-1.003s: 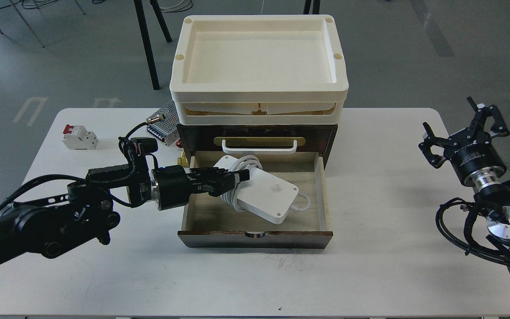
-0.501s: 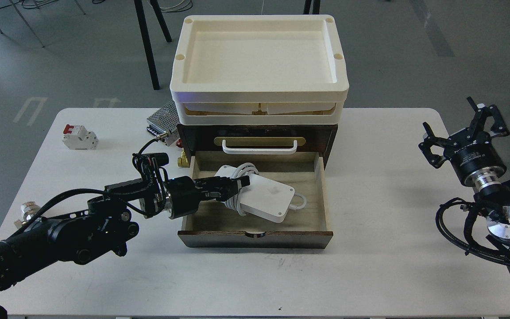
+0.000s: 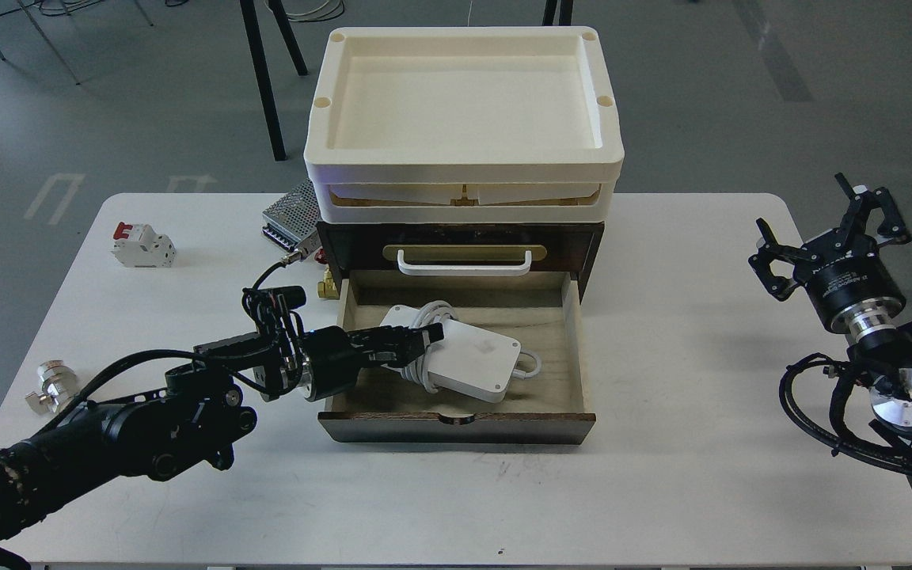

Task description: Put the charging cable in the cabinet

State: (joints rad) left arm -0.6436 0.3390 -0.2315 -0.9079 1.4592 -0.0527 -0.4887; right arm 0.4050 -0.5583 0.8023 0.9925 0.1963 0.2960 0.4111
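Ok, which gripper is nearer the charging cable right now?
Left. The left gripper has its fingers on the charging cable inside the open drawer; the right gripper sits far off at the table's right edge.

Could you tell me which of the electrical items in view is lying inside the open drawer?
The flat white charging cable, held by the left gripper; the silver mesh power supply and white-and-red circuit breaker sit on the table.

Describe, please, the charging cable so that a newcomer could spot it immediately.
Find the dark wooden cabinet mid-table; its drawer stands pulled open. Inside, held by the left gripper, lies the charging cable: a flat white adapter, cord wound around it, unlike the silver mesh box behind.
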